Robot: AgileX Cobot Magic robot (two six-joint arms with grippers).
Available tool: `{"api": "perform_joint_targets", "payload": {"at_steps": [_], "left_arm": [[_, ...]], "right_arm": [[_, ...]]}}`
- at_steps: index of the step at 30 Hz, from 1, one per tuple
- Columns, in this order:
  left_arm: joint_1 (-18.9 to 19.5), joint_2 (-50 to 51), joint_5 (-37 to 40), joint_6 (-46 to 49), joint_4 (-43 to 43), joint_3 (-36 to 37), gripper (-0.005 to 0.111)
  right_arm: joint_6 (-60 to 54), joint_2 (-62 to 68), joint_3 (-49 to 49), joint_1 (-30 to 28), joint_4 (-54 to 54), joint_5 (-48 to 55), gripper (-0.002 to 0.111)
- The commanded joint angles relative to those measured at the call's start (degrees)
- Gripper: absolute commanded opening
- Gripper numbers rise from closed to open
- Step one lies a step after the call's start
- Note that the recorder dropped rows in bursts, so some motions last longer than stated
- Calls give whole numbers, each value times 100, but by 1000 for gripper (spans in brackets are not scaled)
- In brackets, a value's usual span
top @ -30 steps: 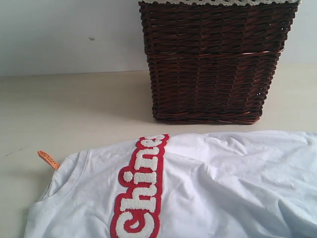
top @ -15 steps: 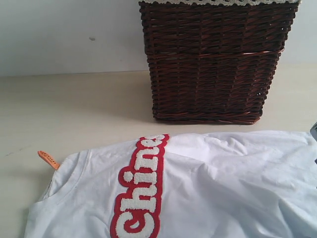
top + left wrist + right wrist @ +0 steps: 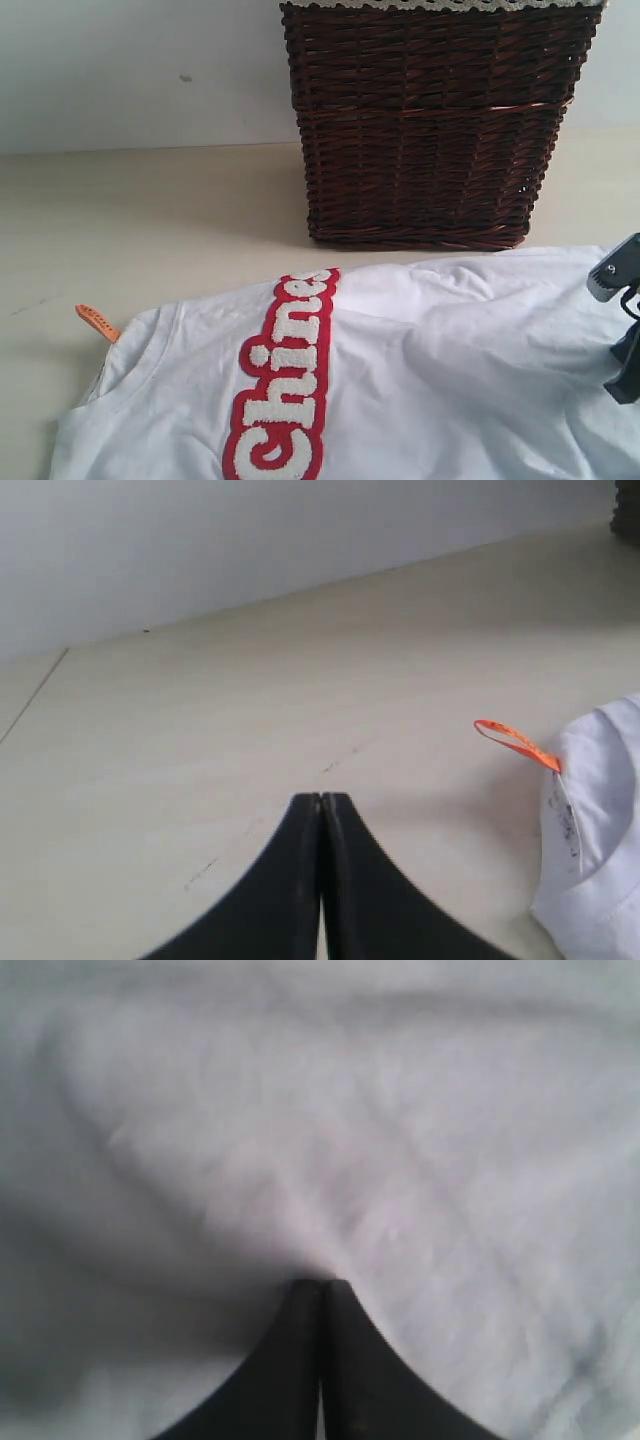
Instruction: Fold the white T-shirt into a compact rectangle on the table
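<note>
table (image 3: 150, 220): pale cream, matte, a few dark specks.

nearest the exterior camera: shirt (image 3: 430, 370), white, spread flat and wrinkled on the table, running off the near and right edges of that view. red patch (image 3: 285, 390) with fuzzy white letters crosses the chest. orange tag (image 3: 97, 321) sticks out at the neck, left end, lying on the table.

right claw (image 3: 321, 1285): jaws together, tips in the shirt fabric. creases run in to the tips, so the cloth looks pinched there. right arm (image 3: 627, 368) shows at the right edge, over the shirt.

left claw (image 3: 321, 798): jaws together, nothing between them, over bare table, apart from collar and tag.

further back: dark brown wicker basket (image 3: 430, 120), upright, close behind the shirt's far edge; cannot tell if they touch.

farthest: plain pale wall (image 3: 130, 70).
</note>
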Motion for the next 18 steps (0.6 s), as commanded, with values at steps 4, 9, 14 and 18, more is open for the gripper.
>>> {"api": "perform_joint_targets", "payload": {"at_steps": [4,9,14,18], "left_arm": [[-28,-34,-9,-19,-16,18,0],[-28,-34,-9,-19,-16,18,0],[-28,-34,-9,-19,-16,18,0],[-28,-34,-9,-19,-16,18,0]], "right_arm": [[11,823,-748,-30,-24,-312,0],[51,1065,-1287,-30,31,-364,0],[51,780,-1400,-30,205,-139,6],[52,171,-1400,-30,-160,685,32]]}}
